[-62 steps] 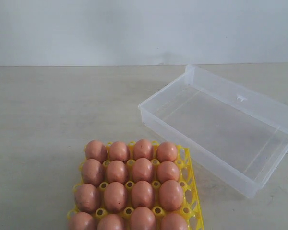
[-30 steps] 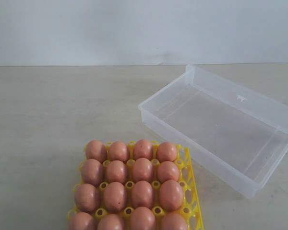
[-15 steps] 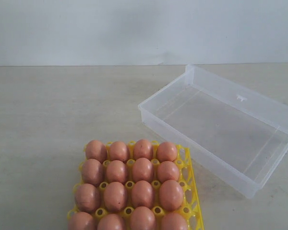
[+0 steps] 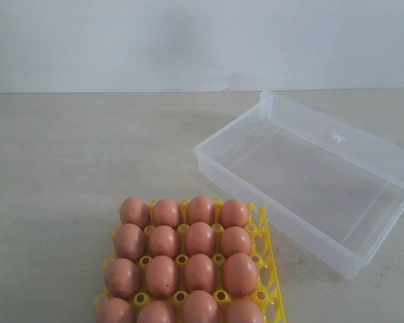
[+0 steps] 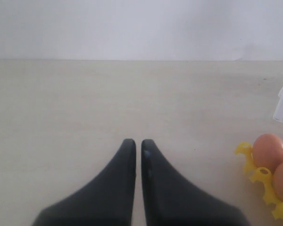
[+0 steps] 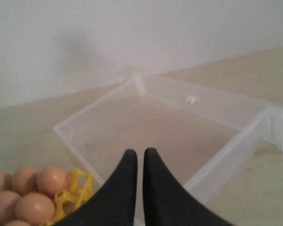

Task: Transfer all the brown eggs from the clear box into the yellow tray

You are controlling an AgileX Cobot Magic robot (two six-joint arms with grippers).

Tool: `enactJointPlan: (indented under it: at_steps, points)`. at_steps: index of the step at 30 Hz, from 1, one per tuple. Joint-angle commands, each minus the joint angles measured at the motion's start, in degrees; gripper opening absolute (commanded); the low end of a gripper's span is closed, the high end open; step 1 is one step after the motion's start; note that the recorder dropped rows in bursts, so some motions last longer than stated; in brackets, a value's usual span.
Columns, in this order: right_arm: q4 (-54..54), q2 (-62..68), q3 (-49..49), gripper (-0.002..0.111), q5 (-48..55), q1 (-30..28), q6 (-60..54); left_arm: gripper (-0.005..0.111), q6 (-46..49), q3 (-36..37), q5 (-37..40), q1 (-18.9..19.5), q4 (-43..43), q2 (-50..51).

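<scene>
Several brown eggs [image 4: 200, 237] fill the cups of the yellow tray [image 4: 263, 237] at the front of the table. The clear box [image 4: 303, 230] lies to its right with no egg inside and its top open. Neither gripper shows in the exterior view. In the left wrist view my left gripper [image 5: 135, 142] is shut on nothing over bare table, with the tray's corner [image 5: 262, 178] and two eggs [image 5: 270, 150] off to one side. In the right wrist view my right gripper [image 6: 140, 152] is shut on nothing in front of the clear box [image 6: 212, 174], eggs [image 6: 52, 180] beside it.
A pale wall [image 4: 188, 40] backs the beige table [image 4: 74, 155]. The box's far wall [image 4: 350, 138] rises toward the back right. The tray's right column of cups [image 4: 262, 258] holds eggs.
</scene>
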Motion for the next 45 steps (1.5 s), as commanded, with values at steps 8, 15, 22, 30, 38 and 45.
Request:
enactJointPlan:
  at_steps: [8, 15, 22, 30, 38, 45]
  points:
    - [-32.8, -0.1, 0.0, 0.000, 3.5, -0.2, 34.5, 0.004, -0.2, -0.1, -0.5, -0.2, -0.5, -0.2]
    - [-33.1, -0.1, 0.0, 0.000, 3.3, -0.2, 32.0, 0.004, -0.2, -0.1, -0.5, -0.2, -0.5, -0.2]
    - [-27.1, -0.1, 0.0, 0.000, 0.7, 0.6, 18.1, 0.004, -0.2, -0.1, -0.4, -0.2, -0.5, -0.2]
    - [-28.7, 0.4, 0.0, 0.000, 3.9, 0.5, 13.9, 0.004, -0.2, -0.1, -0.4, -0.2, -0.5, -0.2]
    - [-22.4, 0.4, 0.0, 0.000, 3.6, -5.6, 5.5, 0.004, -0.2, -0.1, -0.4, -0.2, -0.5, -0.2]
    - [-22.2, 0.4, 0.0, 0.000, 3.4, -7.4, 6.1, 0.004, -0.2, -0.1, -0.4, -0.2, -0.5, -0.2]
